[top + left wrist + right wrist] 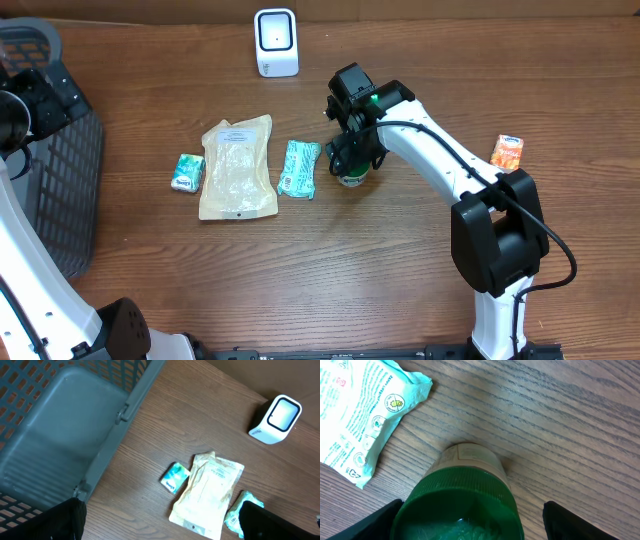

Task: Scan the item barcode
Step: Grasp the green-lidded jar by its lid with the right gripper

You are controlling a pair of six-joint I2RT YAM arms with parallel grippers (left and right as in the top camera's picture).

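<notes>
A bottle with a green cap stands upright on the wood table, its pale body just showing under the right arm. My right gripper hangs straight over it, open, with one black finger at the cap's left side and the other finger a gap away on the right. The white scanner stands at the table's back edge and also shows in the left wrist view. My left gripper is open and holds nothing, next to the grey basket.
Left of the bottle lie a teal wipes packet, a beige pouch and a small teal packet. An orange packet lies at the right. The grey basket takes up the left edge.
</notes>
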